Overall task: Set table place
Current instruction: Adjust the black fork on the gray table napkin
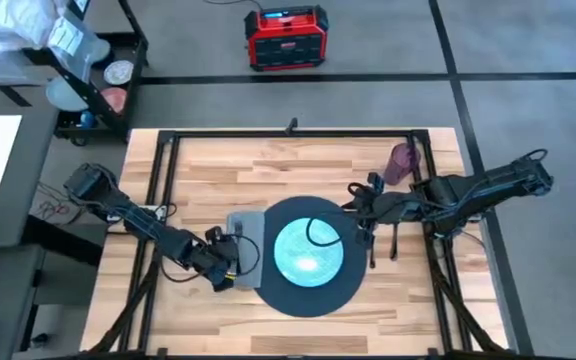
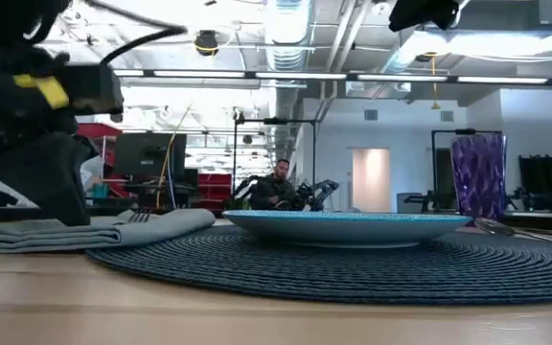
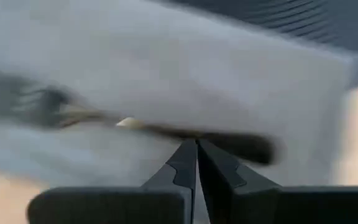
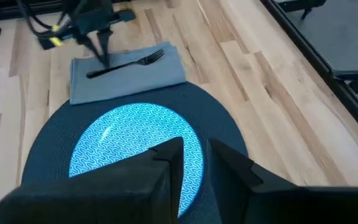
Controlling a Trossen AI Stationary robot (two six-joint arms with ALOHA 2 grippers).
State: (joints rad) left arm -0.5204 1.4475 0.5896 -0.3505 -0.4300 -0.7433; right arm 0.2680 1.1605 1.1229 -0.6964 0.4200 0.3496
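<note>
Resting fork (image 4: 127,63) on napkin (image 4: 135,78), left jaws pressed together, right jaws spread over plate (image 4: 129,140)

The tabletop (image 1: 298,165) is pale wood in long planks, framed in black. At centre frame lies a dark grey ribbed mat (image 1: 306,292) with a teal plate (image 1: 308,258) patterned in fine wavy lines, a plain grey napkin (image 4: 129,78) under a dark-looking fork (image 4: 126,64), a purple cup (image 1: 401,163) at upper right, and a red case (image 1: 286,38) at top.
</note>
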